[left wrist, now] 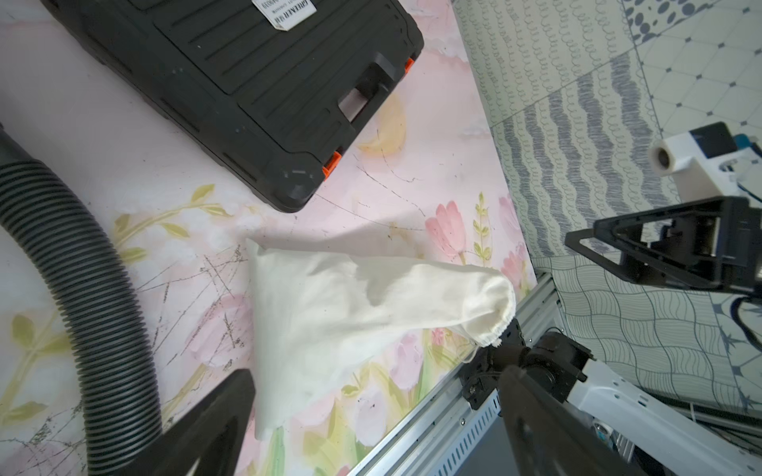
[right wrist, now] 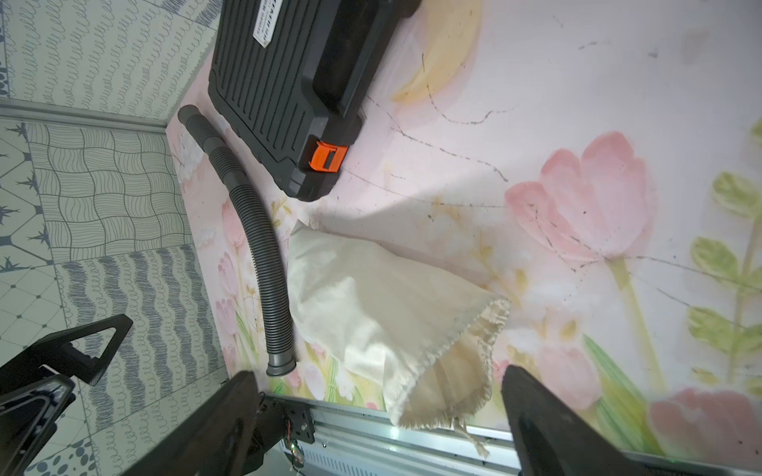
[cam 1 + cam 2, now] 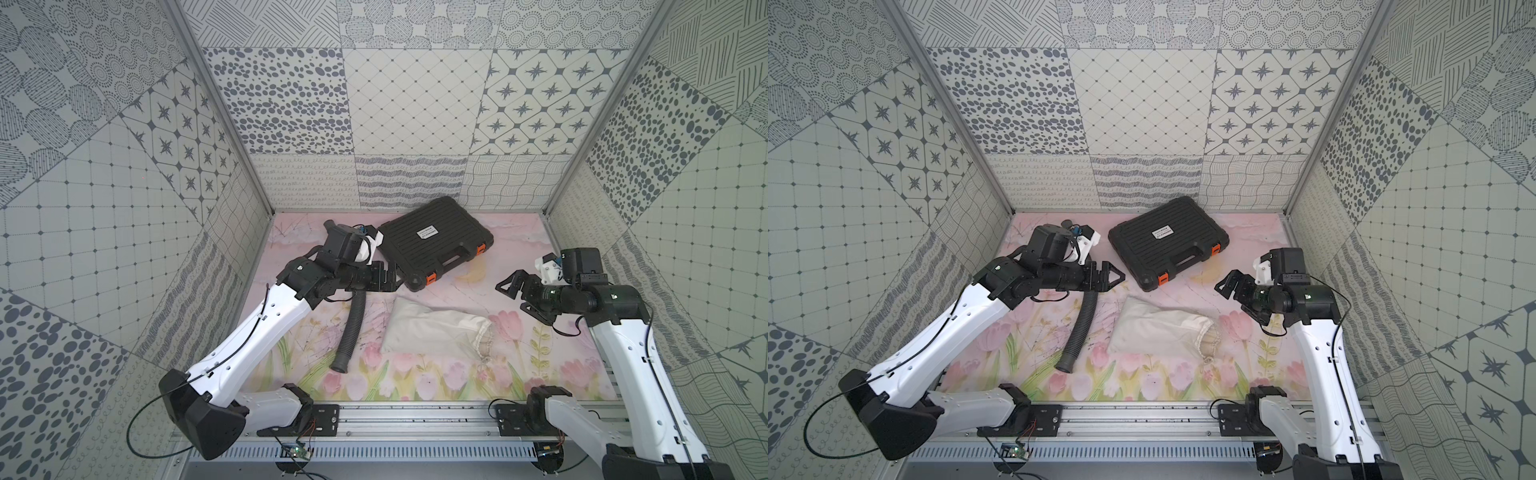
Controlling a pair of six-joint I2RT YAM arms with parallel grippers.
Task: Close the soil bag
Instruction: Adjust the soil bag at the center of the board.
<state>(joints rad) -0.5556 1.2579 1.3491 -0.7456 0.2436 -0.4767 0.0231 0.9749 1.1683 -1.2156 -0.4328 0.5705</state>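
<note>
Noted rail [image 3: 415,415] along nearest edge of worktop [image 3: 449,386].

Found bag [image 3: 432,330] just beyond it, front-centre, lying flat on its side, gripped by nothing. Logged mouth [image 2: 453,379] turned toward the right arm's side: loosely gathered but gaping, inside visible in right wrist view. Logged pale cord [image 2: 474,438] trailing from mouth toward the front.

Recorded hose [image 3: 353,328] just left of bag, curving from the front back under the left arm. Cannot tell whether touching bag.

Saw left hand [image 3: 392,280] released, jaws wide, empty, hovering over far part of hose, close to near corner of case [image 3: 436,245].

Saw right hand [image 3: 509,296] likewise released and empty, above worktop, behind and right of bag, apart from it.

Marked case farthest back: lying flat, lid shut, orange latches [image 3: 430,279] on its front edge, apart from bag.
</note>
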